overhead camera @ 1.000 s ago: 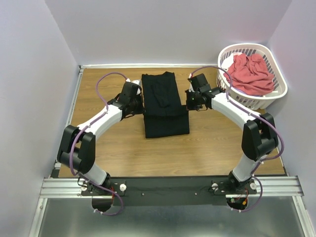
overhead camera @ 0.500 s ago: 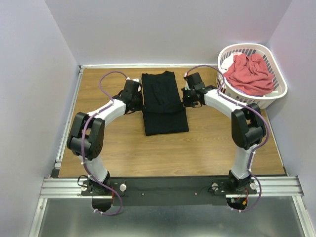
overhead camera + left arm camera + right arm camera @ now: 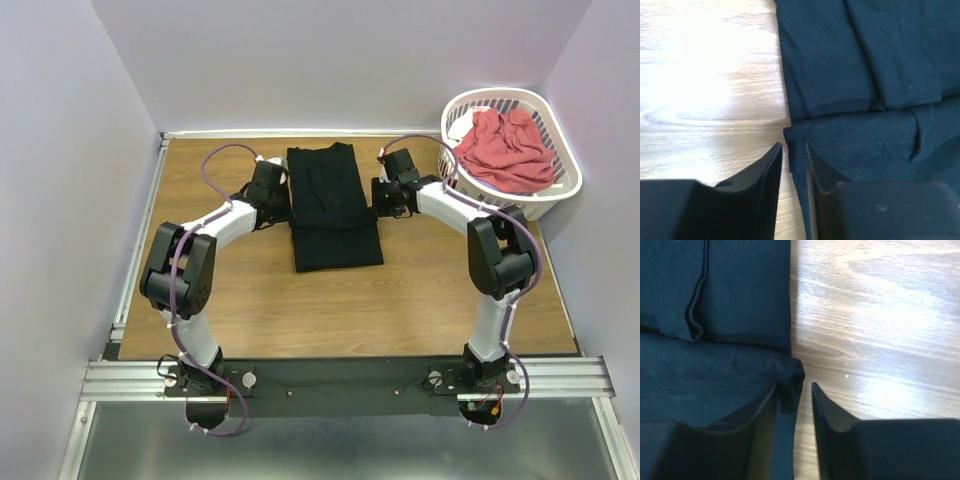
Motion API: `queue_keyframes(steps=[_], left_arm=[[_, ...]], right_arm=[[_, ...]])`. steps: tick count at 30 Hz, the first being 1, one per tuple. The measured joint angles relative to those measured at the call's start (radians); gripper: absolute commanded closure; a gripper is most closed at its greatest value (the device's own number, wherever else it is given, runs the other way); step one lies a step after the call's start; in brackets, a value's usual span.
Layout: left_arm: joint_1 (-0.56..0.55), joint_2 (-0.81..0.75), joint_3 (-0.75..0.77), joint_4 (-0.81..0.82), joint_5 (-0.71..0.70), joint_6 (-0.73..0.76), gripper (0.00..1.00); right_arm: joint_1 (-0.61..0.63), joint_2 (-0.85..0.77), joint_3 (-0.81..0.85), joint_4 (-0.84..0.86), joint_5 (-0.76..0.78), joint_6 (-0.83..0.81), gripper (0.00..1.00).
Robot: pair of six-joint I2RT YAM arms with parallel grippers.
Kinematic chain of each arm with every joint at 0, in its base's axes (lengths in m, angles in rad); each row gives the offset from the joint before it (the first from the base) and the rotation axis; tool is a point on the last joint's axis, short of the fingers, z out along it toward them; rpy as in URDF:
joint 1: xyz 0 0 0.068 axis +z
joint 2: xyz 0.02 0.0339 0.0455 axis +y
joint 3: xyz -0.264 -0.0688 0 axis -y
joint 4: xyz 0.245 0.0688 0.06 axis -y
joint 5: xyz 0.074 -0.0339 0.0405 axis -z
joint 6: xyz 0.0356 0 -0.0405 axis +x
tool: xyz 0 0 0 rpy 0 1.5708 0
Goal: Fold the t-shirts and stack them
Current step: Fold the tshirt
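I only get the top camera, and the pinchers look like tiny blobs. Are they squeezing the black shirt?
Observer: Not the left gripper. Its wrist camera shows the fingers a little apart, with the edge of the black t-shirt running into the gap.
Operator: And the other one?
Observer: The right gripper is parted too. Bare table shows between its fingers, and a small bunched corner of cloth rests against one finger.
Operator: Is the fold neat up close?
Observer: Mostly. The left wrist camera shows a small pucker where the layers meet.
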Motion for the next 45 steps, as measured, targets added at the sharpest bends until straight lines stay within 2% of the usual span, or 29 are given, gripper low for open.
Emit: queue_keyframes(steps=[3, 5, 6, 7, 9, 10, 12, 16, 25, 32, 36, 40, 45], left_arm=[[0.0, -0.02, -0.002, -0.008, -0.005, 0.001, 0.4], [-0.003, -0.045, -0.009, -0.014, -0.011, -0.002, 0.4], [-0.012, -0.093, -0.021, -0.011, -0.023, -0.008, 0.44], [-0.024, -0.131, -0.04, -0.008, -0.04, -0.018, 0.63], [-0.061, -0.219, -0.092, 0.013, -0.077, -0.034, 0.83], [-0.099, -0.276, -0.128, 0.027, -0.097, -0.047, 0.85], [-0.172, -0.355, -0.192, 0.079, -0.12, -0.08, 0.87], [-0.247, -0.337, -0.262, 0.158, -0.12, -0.125, 0.88], [-0.311, -0.11, -0.273, 0.194, -0.083, -0.159, 0.88], [-0.32, -0.072, -0.283, 0.206, -0.043, -0.159, 0.88], [-0.32, -0.071, -0.29, 0.22, -0.024, -0.156, 0.88], [-0.32, -0.07, -0.29, 0.221, 0.003, -0.148, 0.88], [-0.32, -0.103, -0.33, 0.225, 0.019, -0.144, 0.88]], right_arm=[[-0.003, -0.039, -0.021, 0.0, 0.0, -0.002, 0.53], [-0.001, -0.071, -0.035, 0.0, 0.003, -0.003, 0.53], [0.008, -0.098, -0.044, 0.003, 0.003, -0.003, 0.56], [0.027, -0.141, -0.065, 0.015, 0.003, -0.003, 0.63], [0.071, -0.193, -0.091, 0.038, 0.003, 0.003, 0.7], [0.093, -0.205, -0.097, 0.047, 0.002, 0.003, 0.75], [0.15, -0.225, -0.124, 0.103, -0.004, 0.009, 0.79], [0.216, -0.181, -0.158, 0.172, -0.029, 0.031, 0.82], [0.216, -0.024, -0.163, 0.253, -0.052, 0.06, 0.82], [0.216, 0.015, -0.133, 0.266, -0.018, 0.056, 0.82], [0.215, 0.033, -0.065, 0.277, 0.079, 0.03, 0.83], [0.201, 0.112, 0.092, 0.296, 0.162, -0.021, 0.82], [0.148, 0.154, 0.231, 0.311, 0.169, -0.061, 0.81]])
